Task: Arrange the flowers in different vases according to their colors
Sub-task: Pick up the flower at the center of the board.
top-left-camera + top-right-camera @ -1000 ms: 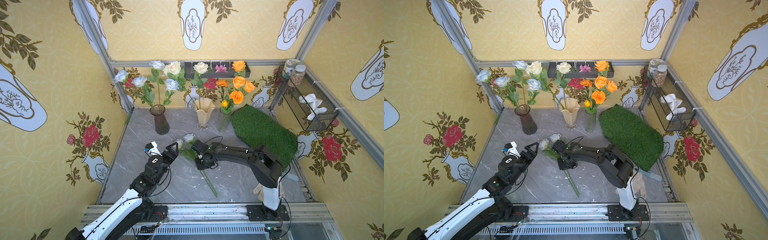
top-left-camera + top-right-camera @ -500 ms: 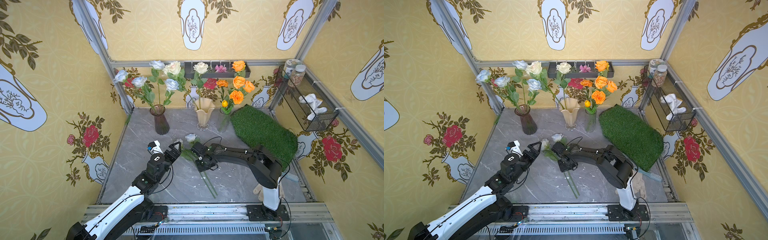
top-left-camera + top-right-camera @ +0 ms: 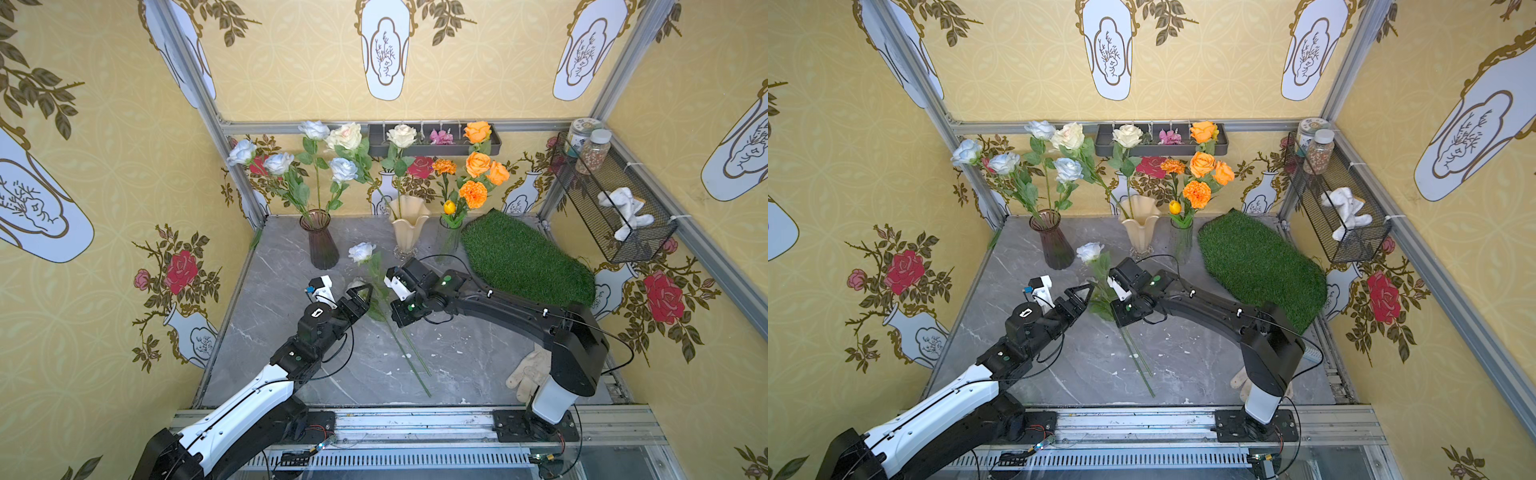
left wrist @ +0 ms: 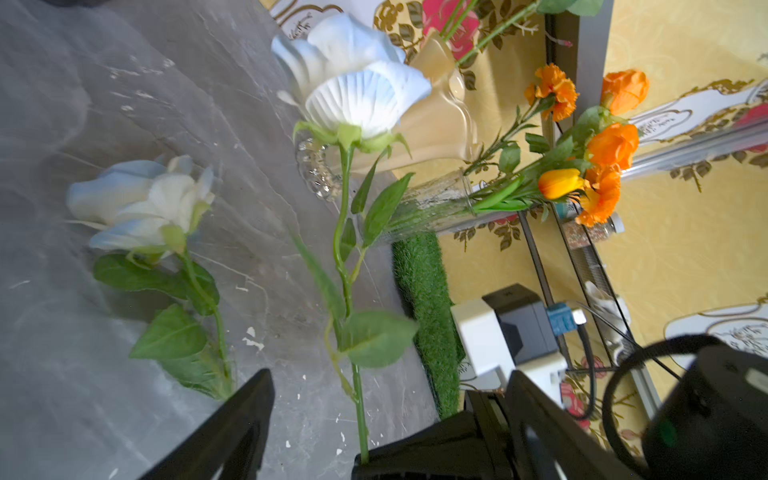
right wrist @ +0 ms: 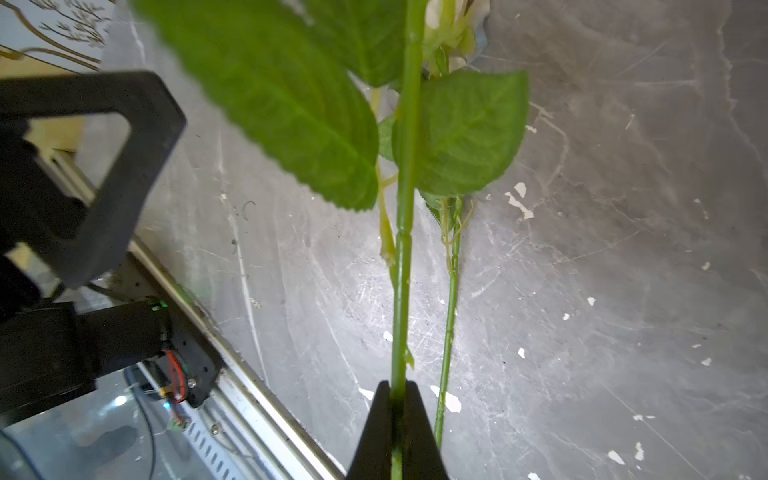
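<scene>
No writing is legible; the jar's (image 3: 581,139) label is too small to read.

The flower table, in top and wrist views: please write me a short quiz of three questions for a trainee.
1. True or false: the right gripper is shut on a rose stem.
2. Which vase holds the orange flowers? A purple-brown, B cream, C clear vase.
3. Fill in: the left gripper is ___.
Key: 1 true; 2 C; 3 open.
</scene>
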You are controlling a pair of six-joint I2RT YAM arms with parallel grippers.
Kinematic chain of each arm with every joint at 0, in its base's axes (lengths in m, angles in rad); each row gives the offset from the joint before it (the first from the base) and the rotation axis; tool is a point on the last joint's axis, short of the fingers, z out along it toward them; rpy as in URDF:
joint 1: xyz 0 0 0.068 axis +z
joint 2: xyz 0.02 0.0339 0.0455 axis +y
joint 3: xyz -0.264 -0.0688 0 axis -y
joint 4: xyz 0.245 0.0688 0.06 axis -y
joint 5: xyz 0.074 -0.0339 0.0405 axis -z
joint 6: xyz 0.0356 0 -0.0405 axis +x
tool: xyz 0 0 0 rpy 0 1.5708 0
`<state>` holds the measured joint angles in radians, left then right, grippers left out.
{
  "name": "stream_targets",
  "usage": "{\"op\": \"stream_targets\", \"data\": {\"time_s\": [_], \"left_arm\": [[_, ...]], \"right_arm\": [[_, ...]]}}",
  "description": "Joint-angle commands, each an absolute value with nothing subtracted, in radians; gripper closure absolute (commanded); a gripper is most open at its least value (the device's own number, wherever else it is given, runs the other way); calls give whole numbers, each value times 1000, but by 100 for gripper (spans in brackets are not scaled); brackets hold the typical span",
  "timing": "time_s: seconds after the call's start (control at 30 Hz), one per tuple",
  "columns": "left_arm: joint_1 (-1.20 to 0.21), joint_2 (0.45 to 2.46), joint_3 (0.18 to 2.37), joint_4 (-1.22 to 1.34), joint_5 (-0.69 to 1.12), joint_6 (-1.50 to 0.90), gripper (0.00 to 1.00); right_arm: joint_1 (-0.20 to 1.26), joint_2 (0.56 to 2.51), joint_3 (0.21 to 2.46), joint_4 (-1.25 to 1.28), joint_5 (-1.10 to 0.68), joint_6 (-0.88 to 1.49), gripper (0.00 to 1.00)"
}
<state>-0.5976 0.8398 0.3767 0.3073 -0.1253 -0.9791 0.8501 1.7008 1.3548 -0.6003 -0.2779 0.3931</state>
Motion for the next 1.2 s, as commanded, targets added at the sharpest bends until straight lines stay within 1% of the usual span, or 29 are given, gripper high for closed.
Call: {"op": "stream_targets", "data": {"time_s": [0.0, 0.1, 0.23, 0.37, 0.53, 0.67, 0.93, 1.03, 1.1, 1.17], "left_arm": [[-601, 857, 364, 422, -17, -965, 22], [-602, 882, 362, 464, 29, -971, 31], [-602, 962, 378, 530, 113, -985, 36], [-603, 1055, 419, 553, 174, -991, 48], [-601, 1037, 405, 554, 150, -997, 57], [-602, 1030, 397, 564, 161, -997, 69], [-603, 1043, 402, 574, 180, -996, 83], [-602, 1034, 395, 573, 169, -996, 92], [-603, 1025, 389, 572, 151, -997, 100], [-602, 1018, 385, 571, 137, -997, 100]], "right_arm": [[835, 1657, 1324, -500, -441, 415, 100], [823, 1619, 1294, -457, -442, 421, 100], [817, 1593, 1279, -427, -454, 433, 100], [817, 1572, 1278, -410, -454, 448, 100], [816, 1547, 1272, -408, -438, 450, 100], [824, 1542, 1267, -413, -421, 455, 100], [859, 1568, 1287, -424, -377, 459, 100], [867, 1578, 1304, -440, -360, 459, 100], [868, 1578, 1311, -446, -347, 463, 100], [872, 1576, 1319, -458, -324, 464, 100]]}}
